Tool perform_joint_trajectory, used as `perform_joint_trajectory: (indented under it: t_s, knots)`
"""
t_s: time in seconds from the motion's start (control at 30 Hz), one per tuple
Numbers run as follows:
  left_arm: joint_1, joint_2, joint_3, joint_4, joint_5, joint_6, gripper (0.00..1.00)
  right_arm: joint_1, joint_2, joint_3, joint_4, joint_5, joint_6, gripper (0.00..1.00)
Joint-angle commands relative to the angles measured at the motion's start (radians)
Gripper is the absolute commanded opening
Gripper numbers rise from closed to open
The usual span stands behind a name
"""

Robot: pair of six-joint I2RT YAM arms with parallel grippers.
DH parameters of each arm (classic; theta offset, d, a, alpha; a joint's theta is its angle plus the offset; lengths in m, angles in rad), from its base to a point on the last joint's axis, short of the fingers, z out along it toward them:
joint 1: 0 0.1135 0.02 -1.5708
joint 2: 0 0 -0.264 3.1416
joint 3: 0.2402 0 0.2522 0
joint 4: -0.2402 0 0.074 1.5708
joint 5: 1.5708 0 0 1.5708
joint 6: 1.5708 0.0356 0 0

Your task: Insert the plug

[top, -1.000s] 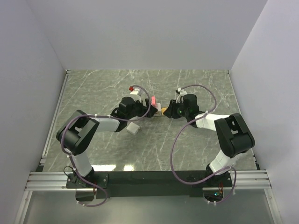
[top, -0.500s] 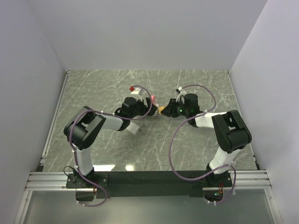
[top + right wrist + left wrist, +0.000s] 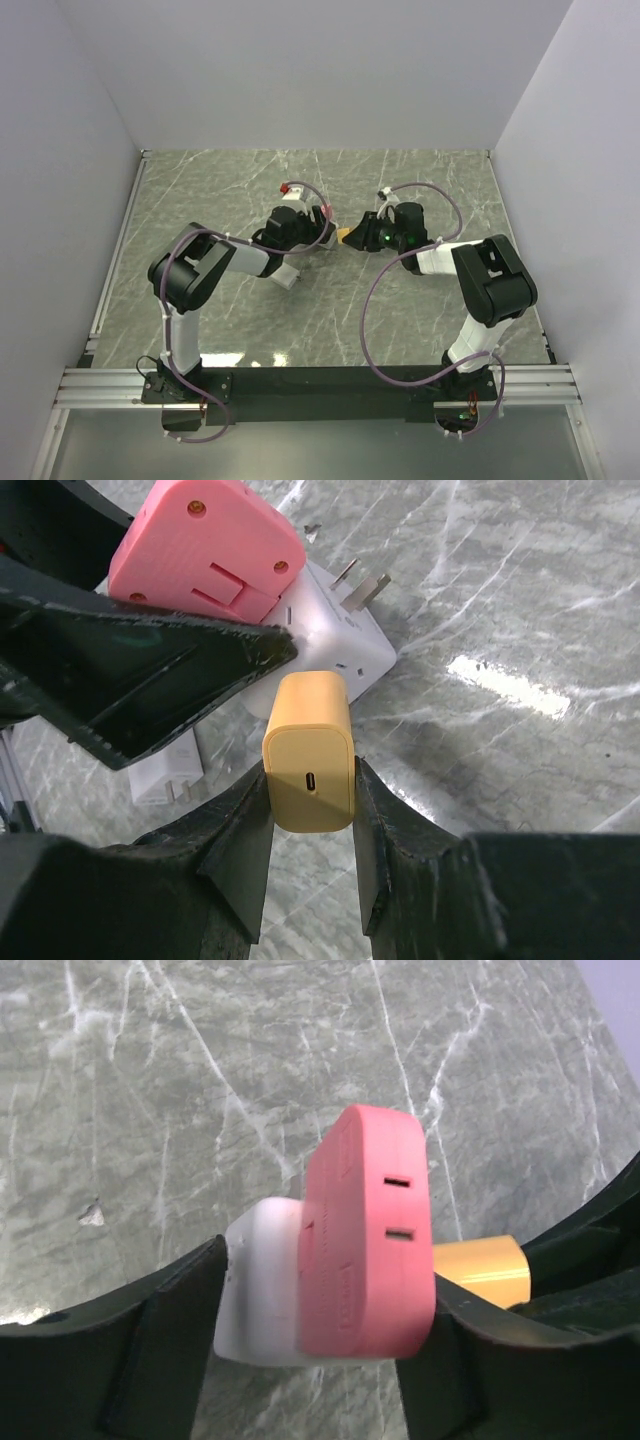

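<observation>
My left gripper (image 3: 315, 1345) is closing on a socket adapter with a pink front (image 3: 365, 1230) and a white back (image 3: 255, 1295). Two slots on the pink face show in the left wrist view. My right gripper (image 3: 310, 825) is shut on an orange plug (image 3: 308, 745), whose USB port faces the camera. The plug's far end sits close beside the adapter's white part (image 3: 345, 635); its prongs are hidden. In the top view the left gripper (image 3: 318, 222) and the right gripper (image 3: 352, 236) meet at mid-table, with the orange plug (image 3: 345, 235) between them.
A loose white plug (image 3: 285, 277) lies on the marble table (image 3: 330, 320) just in front of the left gripper; it also shows in the right wrist view (image 3: 165, 772). Grey walls enclose the table on three sides. Purple cables loop off both wrists.
My left arm's elbow has swung right and its wrist has turned, so less of the pink adapter shows from above. The orange plug has shifted slightly left and back.
</observation>
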Motion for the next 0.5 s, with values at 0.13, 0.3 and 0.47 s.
perform_joint_trajectory:
  t_s: [0.13, 0.3, 0.47]
  knots:
    - [-0.008, 0.023, 0.038, -0.004, -0.020, 0.014, 0.60, -0.003, -0.001, -0.043, 0.114, 0.044, 0.071, 0.00]
    - [-0.006, 0.034, 0.021, -0.001, -0.011, 0.005, 0.48, -0.004, -0.012, -0.063, 0.150, 0.078, 0.120, 0.00]
    - [0.009, 0.006, -0.044, 0.091, 0.022, -0.047, 0.44, -0.003, -0.045, -0.084, 0.167, 0.122, 0.152, 0.00]
